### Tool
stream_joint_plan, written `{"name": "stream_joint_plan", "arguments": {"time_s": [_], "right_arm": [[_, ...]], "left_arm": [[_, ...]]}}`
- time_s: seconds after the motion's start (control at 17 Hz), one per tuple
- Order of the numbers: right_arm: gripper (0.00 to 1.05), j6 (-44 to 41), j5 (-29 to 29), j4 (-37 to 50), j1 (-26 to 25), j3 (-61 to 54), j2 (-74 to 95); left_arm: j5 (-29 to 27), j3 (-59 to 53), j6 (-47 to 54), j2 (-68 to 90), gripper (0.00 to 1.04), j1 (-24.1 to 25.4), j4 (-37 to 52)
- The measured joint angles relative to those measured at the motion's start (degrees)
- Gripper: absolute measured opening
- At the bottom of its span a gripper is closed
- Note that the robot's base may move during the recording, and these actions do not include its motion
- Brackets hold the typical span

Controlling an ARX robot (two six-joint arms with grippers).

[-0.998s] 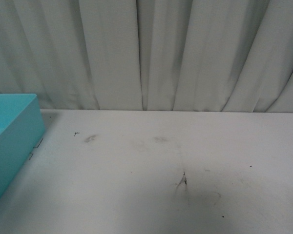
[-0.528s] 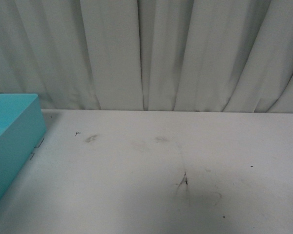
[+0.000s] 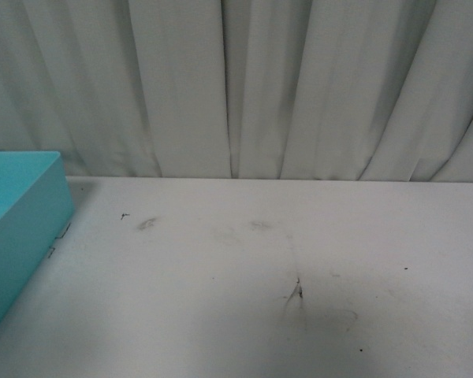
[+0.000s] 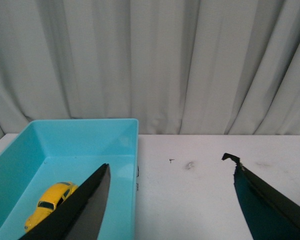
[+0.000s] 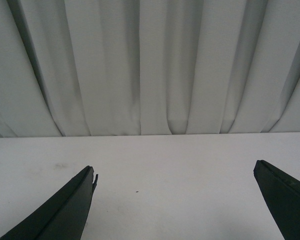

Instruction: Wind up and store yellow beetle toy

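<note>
The yellow beetle toy [image 4: 49, 203] lies inside the open turquoise box [image 4: 90, 145], on its floor; one black finger partly covers it. My left gripper [image 4: 171, 172] is open and empty, its gap over the box's edge and the white table. My right gripper [image 5: 175, 175] is open and empty above bare white table. In the front view only a corner of the turquoise box [image 3: 24, 228] shows at the left; the toy and both grippers are out of that view.
A white table [image 3: 260, 276] with faint dark scuff marks [image 3: 297, 293] runs to a grey-white curtain [image 3: 236, 87] along its far edge. The box stands at the table's left side.
</note>
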Motion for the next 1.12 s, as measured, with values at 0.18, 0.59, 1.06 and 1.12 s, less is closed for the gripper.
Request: {"name": "stream_joint_plan", "arguments": {"time_s": [0.18, 0.59, 1.06, 1.12], "right_arm": [[0.98, 0.00, 0.00, -0.02, 0.00, 0.00, 0.02], [0.98, 0.00, 0.00, -0.13, 0.00, 0.00, 0.04], [0.98, 0.00, -0.04, 0.31, 0.00, 0.00, -0.02], [0.98, 0.00, 0.02, -0.15, 0.00, 0.00, 0.02]], "left_arm": [[-0.02, 0.00, 0.02, 0.00, 0.98, 0.00, -0.02], [0.00, 0.00, 0.00, 0.00, 0.98, 0.00, -0.11], [-0.07, 0.00, 0.00, 0.00, 0.98, 0.00, 0.26], [0.04, 0.00, 0.00, 0.00, 0.98, -0.02, -0.13]]}}
